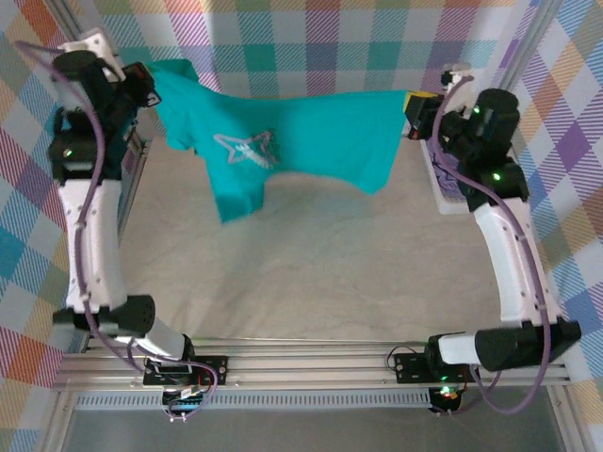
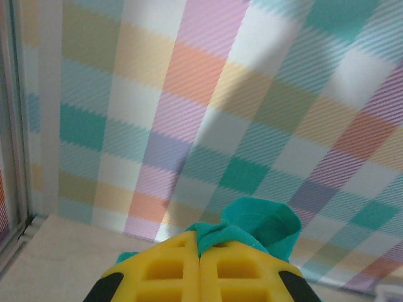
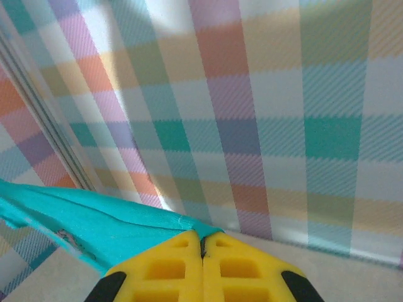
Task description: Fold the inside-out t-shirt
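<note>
1. The t-shirt (image 1: 311,141) hangs above the table (image 1: 311,273), stretched between the two grippers.
2. The left gripper (image 1: 143,87) is closed tight on the shirt's edge, above the table's far left corner.
3. The right gripper (image 1: 415,111) is closed tight on the opposite edge, above the table's far right side.

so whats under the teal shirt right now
The pale table surface shows below the t-shirt, which hangs stretched between the left gripper and right gripper, both shut on it. The strip of table right behind the hanging cloth is covered.
</note>
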Tool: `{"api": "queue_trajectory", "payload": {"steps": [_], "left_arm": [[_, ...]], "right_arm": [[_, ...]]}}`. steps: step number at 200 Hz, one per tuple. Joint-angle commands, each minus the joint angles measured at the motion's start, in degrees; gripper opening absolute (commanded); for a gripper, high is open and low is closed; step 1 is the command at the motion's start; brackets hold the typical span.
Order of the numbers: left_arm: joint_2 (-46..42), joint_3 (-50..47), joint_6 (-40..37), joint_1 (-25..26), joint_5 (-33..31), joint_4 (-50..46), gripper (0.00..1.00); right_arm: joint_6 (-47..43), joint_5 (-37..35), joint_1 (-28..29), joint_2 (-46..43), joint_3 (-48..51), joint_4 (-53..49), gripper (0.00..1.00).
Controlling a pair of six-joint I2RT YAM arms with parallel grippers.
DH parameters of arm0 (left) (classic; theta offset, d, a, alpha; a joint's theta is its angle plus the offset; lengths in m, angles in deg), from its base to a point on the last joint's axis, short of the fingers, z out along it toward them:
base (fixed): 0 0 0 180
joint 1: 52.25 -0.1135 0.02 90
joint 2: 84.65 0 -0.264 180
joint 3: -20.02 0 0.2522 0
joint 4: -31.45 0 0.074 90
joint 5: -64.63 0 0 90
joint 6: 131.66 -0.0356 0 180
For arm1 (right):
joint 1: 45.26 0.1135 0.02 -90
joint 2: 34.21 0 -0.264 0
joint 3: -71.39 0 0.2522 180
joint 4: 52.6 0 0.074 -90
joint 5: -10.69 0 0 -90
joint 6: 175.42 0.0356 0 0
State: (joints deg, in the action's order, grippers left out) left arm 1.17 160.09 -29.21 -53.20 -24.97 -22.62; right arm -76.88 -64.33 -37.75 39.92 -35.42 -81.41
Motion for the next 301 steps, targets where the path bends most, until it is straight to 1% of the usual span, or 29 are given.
{"api": "queue_trajectory", "payload": {"steps": [1, 39, 65, 77, 94, 123, 161, 190, 202, 217, 226, 235, 239, 244, 256, 271, 279, 288, 301], "left_arm": [[-8.46, -1.58, 1.19, -0.63, 1.74, 2.95, 0.0], [-24.2, -12.76, 1.63, -0.64, 3.03, 7.36, 0.0], [-31.31, -15.03, 0.35, -0.63, 1.96, 9.02, 0.0], [-32.24, -14.45, -0.14, -0.64, 1.36, 9.11, 0.0], [-31.4, -12.99, -0.41, -0.64, 1.52, 8.55, 0.0], [-27.2, -13.29, -0.63, -0.65, 2.34, 9.21, 0.0], [-19.25, -19.04, -0.45, -0.63, 3.16, 14.18, 0.0], [-11.7, -28.52, 1.06, -0.62, 1.96, 23.73, 0.0], [-6.87, -31.27, 1.7, -0.54, 1.45, 29.04, 0.0], [1.65, -30.76, 1.62, -0.3, 0.84, 31.13, 0.0], [7.62, -28.84, 1.53, -0.07, 0.0, 31.68, 0.0], [14.62, -24.92, 1.52, 0.07, -0.43, 30.46, 0.0], [17.67, -22.15, 1.69, 0.12, -0.49, 28.81, 0.09], [21.38, -18.36, 1.66, 0.07, -0.43, 26.71, 0.16], [29.24, -9.05, 2.09, 0.12, -0.3, 19.4, 0.26], [35.36, -0.83, 2.64, 0.15, -0.4, 13.06, 0.38], [36.25, 0.33, 3.19, 0.16, -0.59, 11.47, 0.45], [35.52, -0.86, 3.89, 0.21, -0.05, 11.33, 0.52], [32.05, -6.25, 5.3, 0.5, 0.51, 12.21, 0.62]], "right_arm": [[-1.99, -0.09, -0.13, -7.63, 1.37, 0.83, 0.0], [-1.27, 1.25, -0.13, -19.84, 6.29, -1.77, 0.0], [-1.15, 1.37, -0.13, -25.94, 6.36, -4.31, 0.0], [-1.24, 1.11, -0.13, -27.55, 5.84, -5.09, 0.0], [-1.42, 0.93, -0.13, -28.24, 4.93, -5.66, 0.0], [-1.44, 1.36, -0.13, -25.77, 4.67, -5.31, 0.0], [-2.62, 0.66, -0.13, -19.06, 7.95, -1.86, 0.0], [-3.34, -0.82, -0.11, -9.51, 13.17, 5.93, 0.0], [-3.5, -2.58, -0.13, -3.0, 14.52, 9.64, 0.0], [-3.64, -4.67, -0.08, 8.18, 12.99, 13.76, 0.0], [-2.84, -5.59, -0.04, 15.91, 9.61, 15.07, 0.0], [-2.09, -6.0, -0.04, 24.19, 4.33, 14.42, 0.04], [-1.64, -6.22, 0.06, 27.72, 1.58, 13.72, 0.06], [-0.74, -6.57, 0.0, 31.98, -2.06, 12.16, 0.1], [-0.12, -7.2, 0.04, 40.28, -11.05, 7.0, 0.16], [0.11, -8.07, 0.11, 46.06, -18.43, 1.39, 0.24], [-0.16, -8.17, 0.01, 47.39, -20.28, -1.16, 0.27], [-0.49, -8.58, 0.07, 47.43, -20.53, -3.56, 0.31], [-0.91, -8.13, 0.14, 45.4, -17.73, -5.63, 0.36]]}}
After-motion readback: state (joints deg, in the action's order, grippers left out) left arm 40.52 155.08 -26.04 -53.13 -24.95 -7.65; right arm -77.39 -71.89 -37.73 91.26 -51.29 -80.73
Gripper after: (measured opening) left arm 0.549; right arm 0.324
